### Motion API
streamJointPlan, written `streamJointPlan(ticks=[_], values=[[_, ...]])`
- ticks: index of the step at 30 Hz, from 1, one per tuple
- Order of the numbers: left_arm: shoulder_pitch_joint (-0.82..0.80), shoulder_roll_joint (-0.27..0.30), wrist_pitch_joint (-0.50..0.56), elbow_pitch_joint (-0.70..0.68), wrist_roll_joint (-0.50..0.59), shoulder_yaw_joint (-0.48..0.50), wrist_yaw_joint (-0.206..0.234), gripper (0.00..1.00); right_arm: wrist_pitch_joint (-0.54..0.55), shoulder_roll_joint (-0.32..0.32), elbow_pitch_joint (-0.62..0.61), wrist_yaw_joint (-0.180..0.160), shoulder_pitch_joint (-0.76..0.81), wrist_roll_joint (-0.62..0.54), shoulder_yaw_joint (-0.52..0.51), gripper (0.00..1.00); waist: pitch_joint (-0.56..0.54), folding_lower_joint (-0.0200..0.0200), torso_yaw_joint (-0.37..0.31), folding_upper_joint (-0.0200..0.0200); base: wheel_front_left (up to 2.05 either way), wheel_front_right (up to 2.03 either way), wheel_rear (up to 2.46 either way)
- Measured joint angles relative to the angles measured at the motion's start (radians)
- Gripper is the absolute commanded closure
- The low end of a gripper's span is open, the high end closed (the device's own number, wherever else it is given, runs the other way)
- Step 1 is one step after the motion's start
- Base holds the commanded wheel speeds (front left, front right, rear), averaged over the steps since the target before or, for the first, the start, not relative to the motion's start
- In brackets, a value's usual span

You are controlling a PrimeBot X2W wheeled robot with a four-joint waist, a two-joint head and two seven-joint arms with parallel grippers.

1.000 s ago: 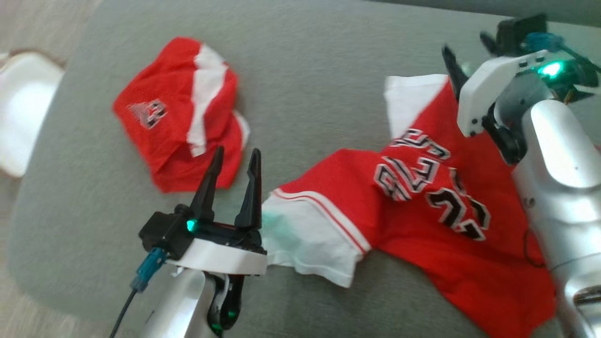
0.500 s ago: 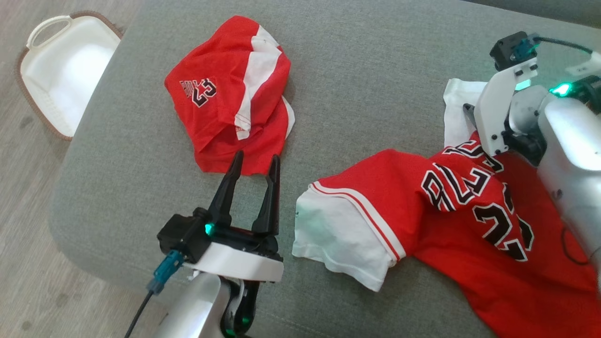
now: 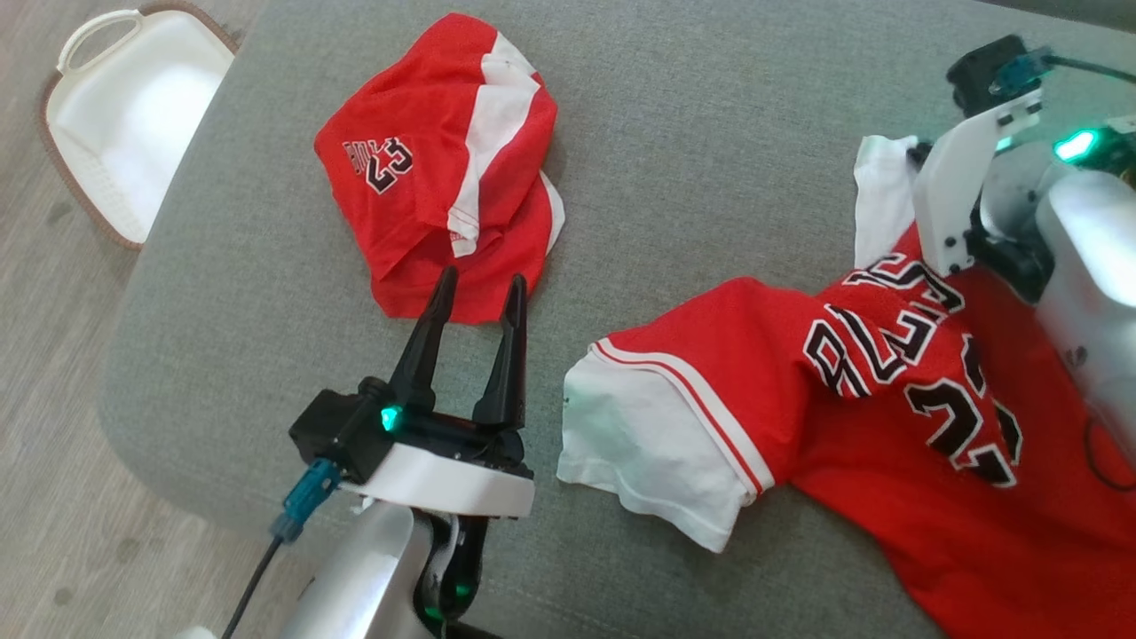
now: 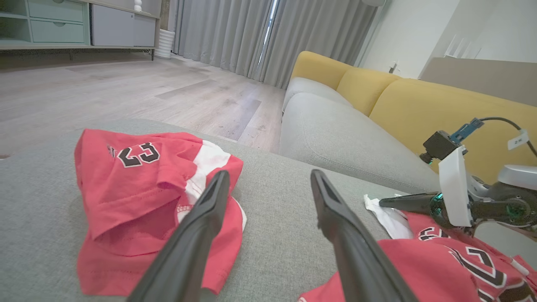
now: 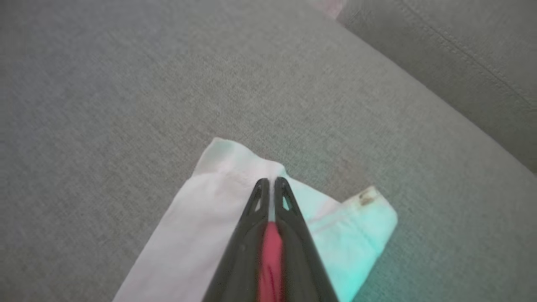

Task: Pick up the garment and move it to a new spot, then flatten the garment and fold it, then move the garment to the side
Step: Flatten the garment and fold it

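The garment (image 3: 852,408) is a red jersey with white sleeves and black number 23, lying crumpled across the right of the grey cushion (image 3: 710,133). My right gripper (image 5: 272,182) is shut on the hem of its far white sleeve (image 5: 180,235), pinching a fold of white and red cloth down at the cushion. From the left wrist view, that gripper (image 4: 384,202) reaches in low from the right over the sleeve. My left gripper (image 3: 479,284) hovers open near the cushion's front, left of the jersey's near sleeve (image 3: 648,461), holding nothing.
A second red and white garment (image 3: 439,164) lies bunched just beyond the left fingertips. A white basket (image 3: 133,133) stands on the wood floor at the far left. A yellow sofa back (image 4: 419,105) rises behind the cushion.
The head camera has shifted. My right gripper came down onto the far white sleeve and closed on it. The left gripper stays open in place.
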Motion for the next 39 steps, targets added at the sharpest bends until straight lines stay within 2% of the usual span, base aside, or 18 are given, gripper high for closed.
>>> streamJointPlan(ticks=[8, 16, 17, 18, 24, 31, 35, 39], values=[[0.000, 0.000, 0.000, -0.001, -0.001, -0.001, 0.004, 0.00, -0.281, 0.000, 0.077, 0.000, -0.152, -0.047, -0.067, 1.00, 0.000, 0.0000, 0.017, 0.0000, 0.00, 0.00, 0.00], [0.000, 0.000, 0.000, -0.005, -0.011, -0.001, 0.007, 0.00, -0.565, 0.001, 0.263, 0.000, -0.301, -0.212, -0.223, 1.00, 0.010, 0.0000, 0.034, 0.0000, 0.00, 0.00, 0.00], [0.000, 0.000, 0.000, -0.006, -0.011, 0.000, 0.007, 0.00, -0.596, 0.002, 0.283, 0.000, -0.311, -0.244, -0.235, 0.25, 0.012, 0.0000, 0.035, 0.0000, 0.00, 0.00, 0.00], [0.000, 0.000, 0.000, -0.007, -0.011, 0.000, 0.008, 0.00, -0.610, 0.006, 0.304, 0.000, -0.321, -0.266, -0.251, 0.00, 0.014, 0.0000, 0.035, 0.0000, 0.00, 0.00, 0.00], [0.001, 0.000, 0.000, -0.013, -0.011, 0.005, 0.016, 0.00, -0.631, 0.052, 0.360, 0.000, -0.316, -0.320, -0.317, 0.00, 0.009, 0.0000, 0.014, 0.0000, 0.00, 0.00, 0.00], [0.016, 0.000, 0.000, -0.004, 0.024, 0.097, 0.016, 0.00, -0.681, 0.201, 0.334, 0.000, -0.181, -0.339, -0.424, 0.00, -0.031, -0.0001, -0.081, 0.0000, 0.00, 0.00, 0.00], [0.042, 0.000, 0.000, 0.001, 0.068, 0.164, 0.005, 0.00, -0.683, 0.266, 0.150, 0.000, -0.028, -0.359, -0.529, 0.00, -0.066, -0.0002, -0.162, 0.0000, 0.00, 0.00, 0.00], [0.057, 0.000, 0.000, 0.009, 0.098, 0.202, -0.013, 0.00, -0.684, 0.296, -0.055, 0.000, 0.152, -0.402, -0.631, 0.00, -0.107, -0.0002, -0.245, 0.0000, 0.00, 0.00, 0.00]])
